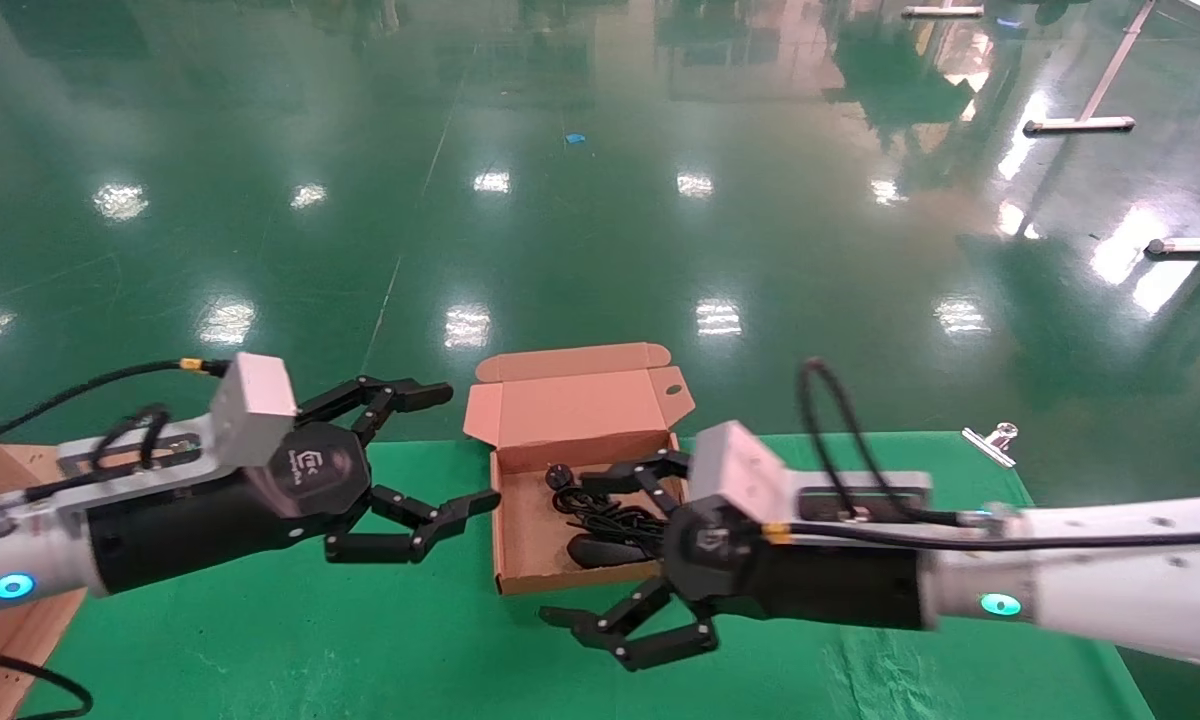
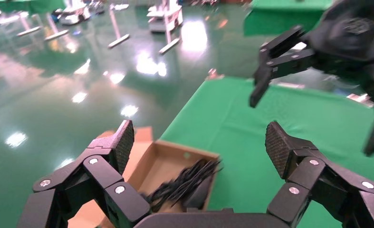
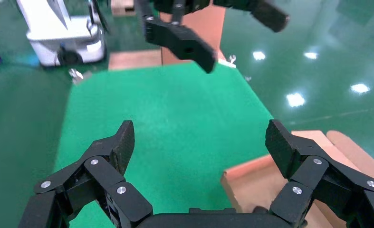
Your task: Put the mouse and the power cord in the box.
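Head view shows the right gripper [image 1: 620,560] nearest, spread wide and holding nothing, hovering low over the green counter [image 1: 260,650] with its farther finger reaching over the back right part of the box [image 1: 520,540] and its nearer finger hanging outside the front wall. Just beyond its fingers, inside the box, lies the mouse [image 1: 600,550], and past that the power cord [image 1: 600,510] in a loose black bundle with its round plug toward the back wall. Both task things look already inside, so the risk I judge from here is disturbance: if this gripper pulls away low, a finger could catch the thin cardboard wall or snag a cord loop and drag the cable, or the light box itself, out of place. The raised lid [image 1: 575,395] stands behind the cord and could be bumped by either arm. Across the box from the right gripper, the left gripper [image 1: 440,450] also hangs wide open and empty, apart from the box's side wall. A metal clip [image 1: 990,442] sits well away, behind the right arm, at the counter's far edge.
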Controlling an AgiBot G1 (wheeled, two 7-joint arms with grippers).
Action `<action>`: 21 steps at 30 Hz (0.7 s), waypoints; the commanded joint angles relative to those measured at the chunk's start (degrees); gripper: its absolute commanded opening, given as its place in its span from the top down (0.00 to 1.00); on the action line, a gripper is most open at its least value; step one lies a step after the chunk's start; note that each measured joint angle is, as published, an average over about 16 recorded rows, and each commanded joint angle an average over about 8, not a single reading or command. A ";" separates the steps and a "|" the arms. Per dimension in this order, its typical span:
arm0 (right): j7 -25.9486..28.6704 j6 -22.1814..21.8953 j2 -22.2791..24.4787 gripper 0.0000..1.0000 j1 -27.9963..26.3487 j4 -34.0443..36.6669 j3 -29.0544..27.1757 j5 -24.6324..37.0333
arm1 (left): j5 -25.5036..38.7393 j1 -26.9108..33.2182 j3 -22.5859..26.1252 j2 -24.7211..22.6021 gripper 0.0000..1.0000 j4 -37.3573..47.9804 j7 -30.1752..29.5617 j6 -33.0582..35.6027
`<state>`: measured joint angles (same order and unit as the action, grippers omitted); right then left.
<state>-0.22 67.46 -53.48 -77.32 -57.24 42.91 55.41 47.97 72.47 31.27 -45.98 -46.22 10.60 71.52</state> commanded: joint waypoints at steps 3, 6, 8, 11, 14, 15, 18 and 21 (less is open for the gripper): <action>1.71 2.84 2.88 0.00 2.46 -2.55 -4.19 -2.11 | -1.00 -1.79 -2.50 1.80 0.00 -4.48 -3.50 2.32; 2.99 4.96 5.03 0.00 4.29 -4.45 -7.32 -3.69 | -1.75 -3.12 -4.36 3.14 0.00 -7.83 -6.11 4.06; 3.86 6.41 6.49 0.00 5.54 -5.75 -9.46 -4.77 | -2.26 -4.03 -5.64 4.05 0.00 -10.12 -7.89 5.24; 5.17 8.59 8.70 0.00 7.42 -7.70 -12.67 -6.38 | -3.03 -5.40 -7.55 5.43 0.00 -13.55 -10.57 7.02; 6.49 10.79 10.93 0.00 9.32 -9.67 -15.91 -8.02 | -3.80 -6.78 -9.49 6.82 0.00 -17.02 -13.28 8.82; 6.93 11.52 11.66 0.00 9.95 -10.32 -16.98 -8.56 | -4.06 -7.24 -10.12 7.28 0.00 -18.16 -14.17 9.41; 8.25 13.72 13.89 0.00 11.85 -12.29 -20.23 -10.19 | -4.83 -8.62 -12.06 8.67 0.00 -21.63 -16.88 11.21; 9.53 15.84 16.04 0.00 13.68 -14.19 -23.36 -11.77 | -5.54 -9.88 -13.81 9.93 0.00 -24.78 -19.34 12.84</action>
<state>9.10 83.02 -37.73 -63.88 -71.18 19.95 43.85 42.61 62.91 17.89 -36.37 -70.34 -8.03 83.97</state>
